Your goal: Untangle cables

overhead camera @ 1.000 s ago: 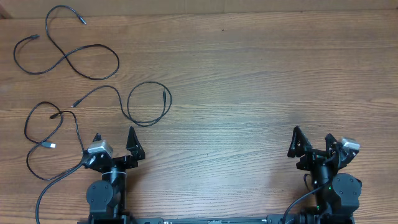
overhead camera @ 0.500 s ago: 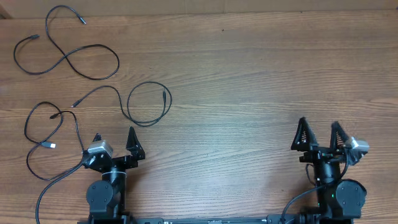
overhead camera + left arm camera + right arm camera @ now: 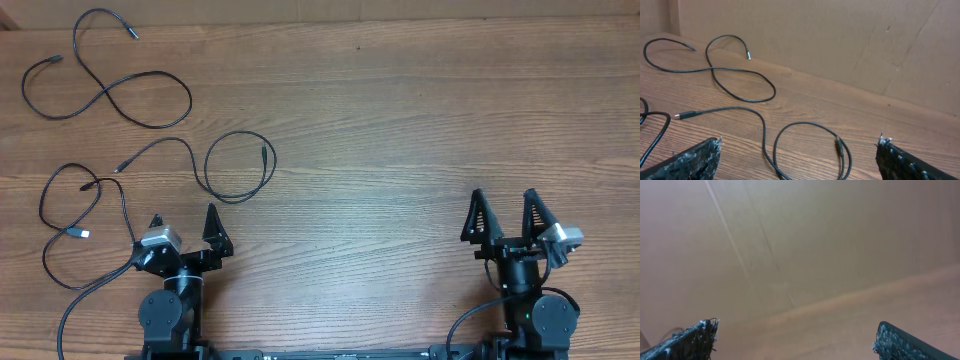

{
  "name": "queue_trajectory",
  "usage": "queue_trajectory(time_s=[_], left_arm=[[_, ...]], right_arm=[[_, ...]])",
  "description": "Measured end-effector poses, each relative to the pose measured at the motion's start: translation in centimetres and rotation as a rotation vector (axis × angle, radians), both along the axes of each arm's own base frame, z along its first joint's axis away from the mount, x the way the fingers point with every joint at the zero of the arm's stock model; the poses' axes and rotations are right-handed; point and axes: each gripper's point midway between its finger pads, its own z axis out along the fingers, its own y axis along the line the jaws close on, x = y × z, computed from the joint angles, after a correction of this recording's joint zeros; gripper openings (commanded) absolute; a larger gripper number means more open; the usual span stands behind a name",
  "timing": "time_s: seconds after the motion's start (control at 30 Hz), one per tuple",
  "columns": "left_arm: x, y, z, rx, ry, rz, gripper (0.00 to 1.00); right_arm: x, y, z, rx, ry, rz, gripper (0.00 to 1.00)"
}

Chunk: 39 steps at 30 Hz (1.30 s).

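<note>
Where looped loosely on the table, find cables beyond and left of the left gripper. Note left gripper spread, empty; right gripper, far right of it, likewise.

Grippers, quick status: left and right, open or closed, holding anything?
Left gripper: open, holding nothing.
Right gripper: open, holding nothing.
</note>
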Motion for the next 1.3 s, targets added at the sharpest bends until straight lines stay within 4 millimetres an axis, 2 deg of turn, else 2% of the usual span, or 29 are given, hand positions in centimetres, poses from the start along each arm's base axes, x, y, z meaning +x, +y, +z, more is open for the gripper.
queue_trajectory(time_s=[0.33,1.0,1.3], left_arm=[[0.0,0.0,0.0,0.000,0.000,0.000,1.00],[0.0,0.0,0.0,0.000,0.000,0.000,1.00],[0.0,0.0,0.0,0.000,0.000,0.000,1.00]], right_arm=[[0.2,-0.1,-3.9,-0.109,0.154,-0.012,1.00],[0.2,0.4,-4.0,-0.251,0.150,-0.015,1.00],[0.2,0.4,-4.0,-0.260,0.149,-0.016,1.00]])
